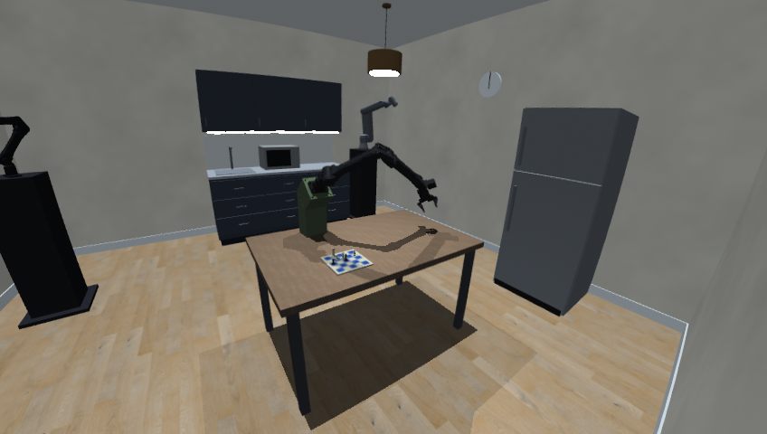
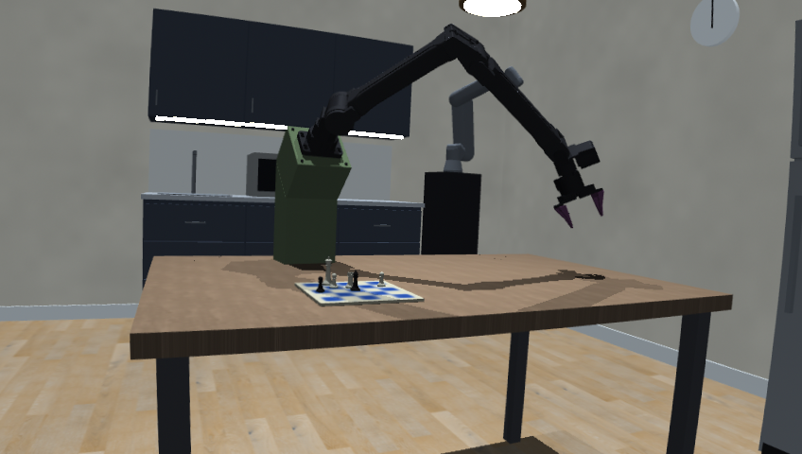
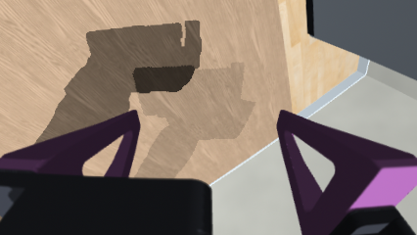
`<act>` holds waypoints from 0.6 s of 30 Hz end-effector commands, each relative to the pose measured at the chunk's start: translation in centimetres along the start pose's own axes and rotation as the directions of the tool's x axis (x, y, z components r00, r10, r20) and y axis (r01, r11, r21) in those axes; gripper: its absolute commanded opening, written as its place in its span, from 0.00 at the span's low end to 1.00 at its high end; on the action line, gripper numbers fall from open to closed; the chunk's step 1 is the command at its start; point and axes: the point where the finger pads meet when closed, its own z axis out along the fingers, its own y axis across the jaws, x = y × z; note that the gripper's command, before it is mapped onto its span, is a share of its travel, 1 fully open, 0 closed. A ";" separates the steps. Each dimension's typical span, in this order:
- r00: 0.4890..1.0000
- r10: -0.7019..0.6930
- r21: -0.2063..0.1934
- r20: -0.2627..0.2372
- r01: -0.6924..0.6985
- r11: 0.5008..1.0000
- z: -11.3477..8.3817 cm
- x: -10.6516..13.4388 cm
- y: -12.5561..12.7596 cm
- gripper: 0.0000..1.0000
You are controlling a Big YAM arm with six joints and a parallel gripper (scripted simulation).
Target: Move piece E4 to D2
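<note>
I have the gripper (image 2: 580,209) hanging in the air with its two purple fingers spread fully wide and nothing between them. It sits high above the wooden table (image 2: 506,315), over the far right part of the top, and the arm (image 2: 506,84) arches up from the green pedestal (image 2: 306,214) and down to it.

From the wrist view, the table's far edge runs just beyond my right finger, with the floor and the white baseboard showing past it. Below the hand there is only wood grain and the arm's own shadow (image 3: 162,78). There is open air on all sides of the fingers; nothing stands near them.

The chessboard (image 2: 413,298) lies well away from the hand, down and off to the pedestal side, close in front of the pedestal's foot. It is a small blue-and-white board lying flat on the table, set about parallel to the table's front edge.

On it I count a few pale pieces (image 2: 328,269) toward the pedestal side and two black pieces (image 2: 355,281) nearer the front. All stand upright, long axes vertical. The edge letters and digits are too small to read, so I cannot tell which piece stands on E4, nor which square is D2. The nearest table edge to the board is the front one, with a good strip of bare wood between.
</note>
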 end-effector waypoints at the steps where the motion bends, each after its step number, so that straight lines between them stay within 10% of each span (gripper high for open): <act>1: 1.000 0.005 0.012 0.001 -0.005 1.000 -0.6 0.1 -0.7 1.00; 18: 1.000 0.026 0.038 0.000 -0.026 0.999 -1.3 0.6 -2.3 1.00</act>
